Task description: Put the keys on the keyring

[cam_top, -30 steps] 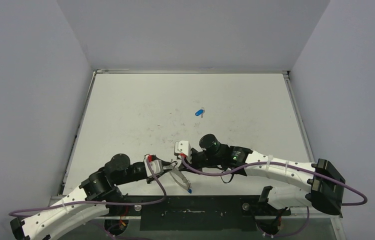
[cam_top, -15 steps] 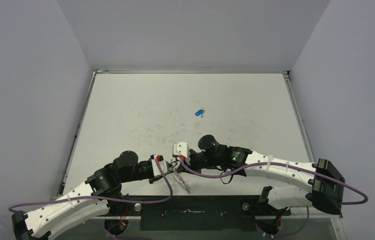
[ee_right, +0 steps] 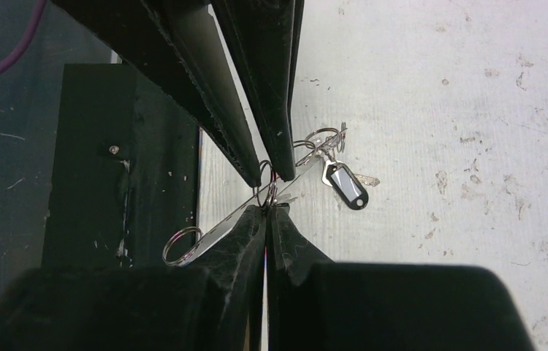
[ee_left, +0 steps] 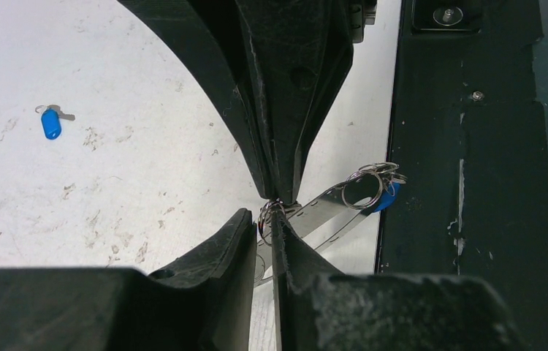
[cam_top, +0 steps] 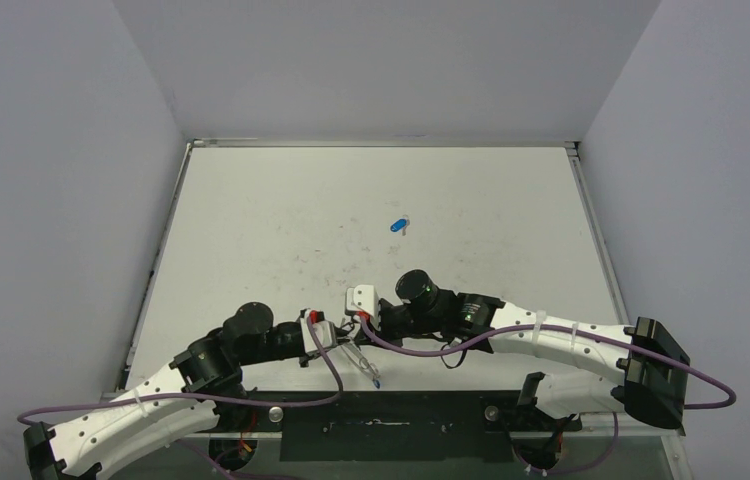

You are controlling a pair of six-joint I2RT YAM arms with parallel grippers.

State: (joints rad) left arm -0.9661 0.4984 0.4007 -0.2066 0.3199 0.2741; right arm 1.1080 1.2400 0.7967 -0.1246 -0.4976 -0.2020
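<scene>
The task looked partly done. The keyring [cam_top: 361, 358] lay at the bench's [cam_top: 251, 220] 6 o'clock edge, pinched from one side. Only the right end effector was clenched on it, the left end effector [ee_left: 271, 219] part open, tips nearly touching. A blue key [ee_left: 388, 196] hung from loops at one end, and a black key [ee_right: 348, 185] seemed attached toward the other. One loose key [cam_top: 398, 225], blue-capped, lay mid-bench at 12 o'clock from the ring, not yet threaded. No container appeared; the ring alone held anything.
</scene>
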